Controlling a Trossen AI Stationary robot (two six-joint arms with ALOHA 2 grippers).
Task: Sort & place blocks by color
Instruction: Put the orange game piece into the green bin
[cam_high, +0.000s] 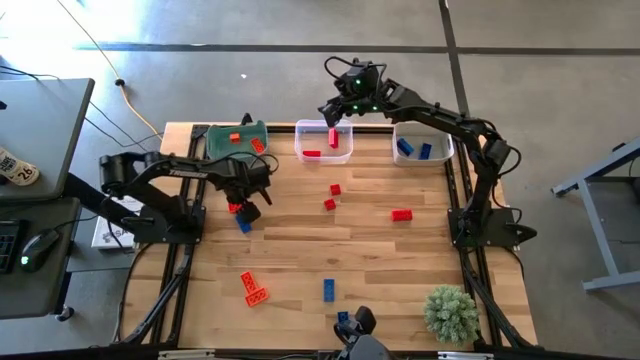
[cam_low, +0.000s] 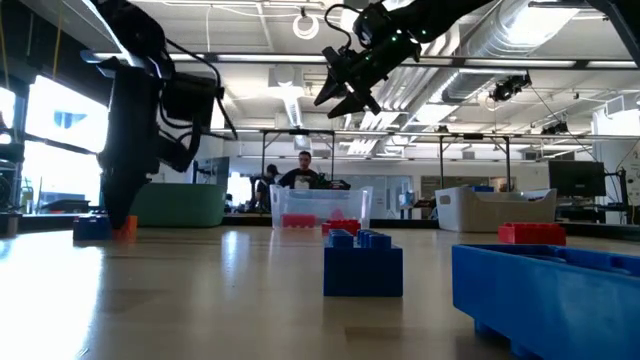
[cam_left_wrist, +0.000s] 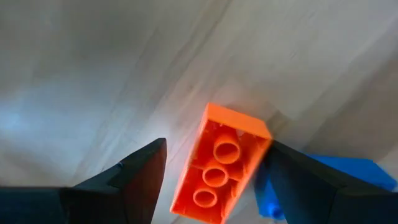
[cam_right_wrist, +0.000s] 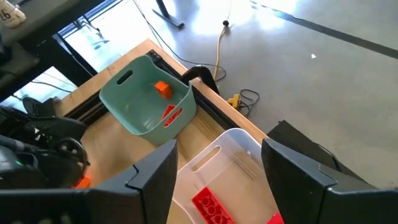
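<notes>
My left gripper (cam_high: 241, 203) is low over the table's left part, open, with one finger on either side of an orange brick (cam_left_wrist: 221, 165). The brick lies on the wood with its hollow underside up, and a blue brick (cam_left_wrist: 348, 177) lies right beside it. My right gripper (cam_high: 336, 118) is open and empty, high above the clear bin (cam_high: 346, 150). It also shows in the right wrist view (cam_right_wrist: 217, 168). The bin holds red bricks (cam_right_wrist: 211, 208). The green bin (cam_high: 222, 141) holds orange and red bricks (cam_right_wrist: 163, 89). The grey bin (cam_high: 440, 140) holds blue bricks (cam_high: 405, 148). My left gripper comes at the orange brick from above, its fingers beside the brick's two long sides. One finger (cam_left_wrist: 292, 180) stands right at the brick's side (cam_left_wrist: 261, 155); I cannot tell whether it touches. The other finger (cam_left_wrist: 146, 177) stands a little apart. The brick rests on the table.
Loose on the wood lie red bricks (cam_high: 335, 188) (cam_high: 401, 214), orange ones (cam_high: 253, 288) and blue ones (cam_high: 328, 290) (cam_low: 362, 262). A small green plant (cam_high: 450, 312) stands at the near right corner. A person (cam_low: 303, 172) shows in the room beyond.
</notes>
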